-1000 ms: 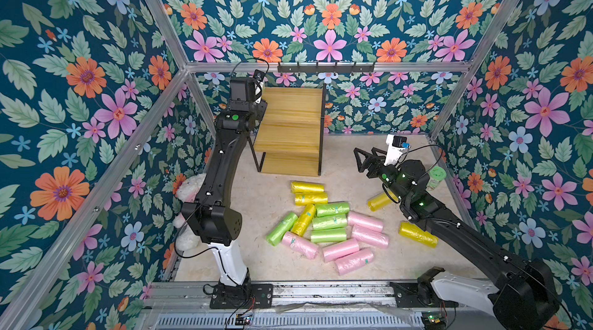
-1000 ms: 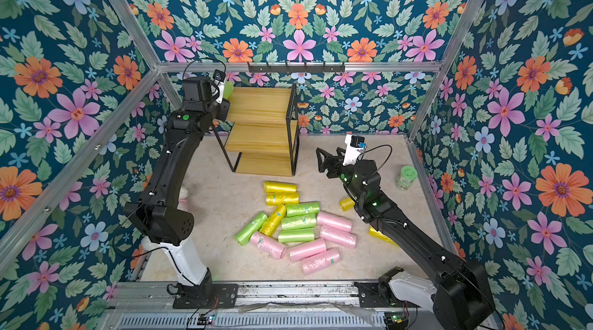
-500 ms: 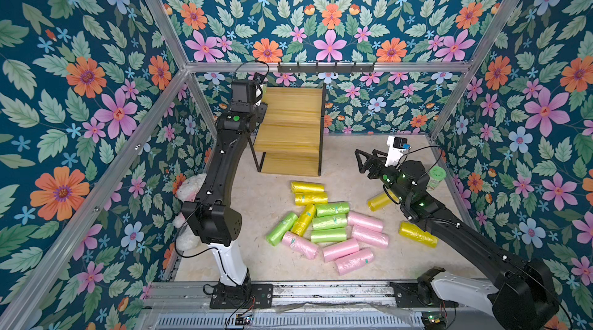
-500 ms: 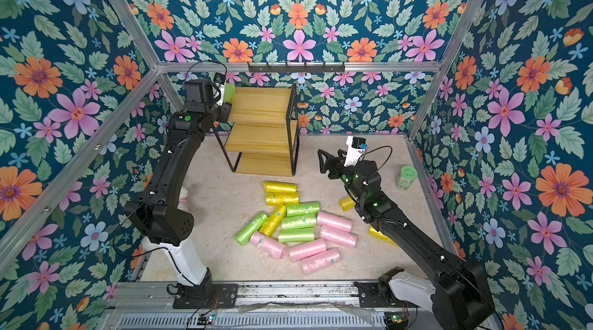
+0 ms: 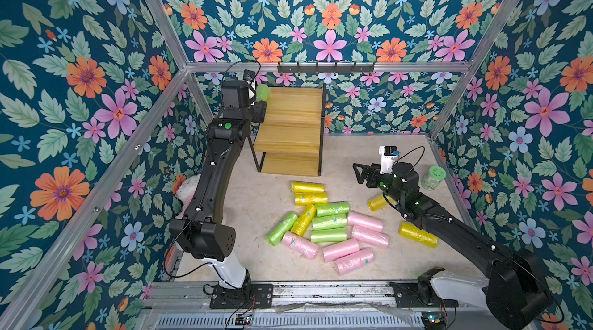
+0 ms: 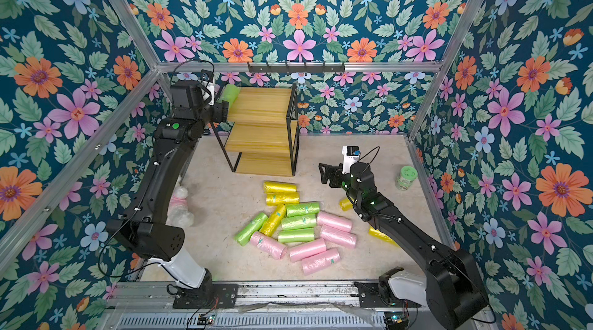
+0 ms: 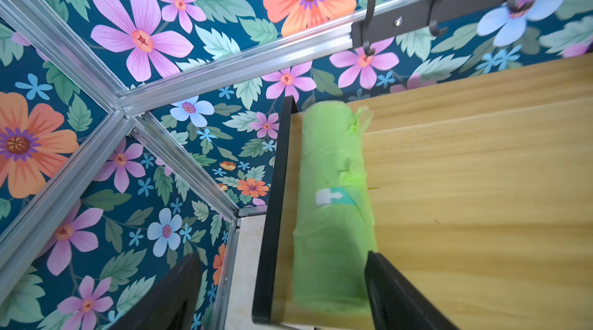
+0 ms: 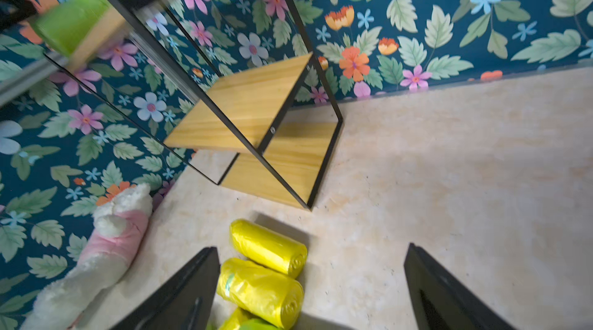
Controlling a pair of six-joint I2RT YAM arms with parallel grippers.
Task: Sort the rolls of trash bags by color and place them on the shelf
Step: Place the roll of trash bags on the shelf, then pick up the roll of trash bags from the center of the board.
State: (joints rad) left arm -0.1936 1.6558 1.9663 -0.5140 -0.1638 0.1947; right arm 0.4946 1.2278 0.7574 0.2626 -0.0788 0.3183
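Left wrist: green roll (image 7: 333,209) at shelf (image 7: 481,184) edge, fingers (image 7: 401,296) apart.

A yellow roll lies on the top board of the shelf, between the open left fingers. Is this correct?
Only the colour is wrong: the roll is lime green. The left wrist view shows it on the shelf's top board, between the open left fingers.
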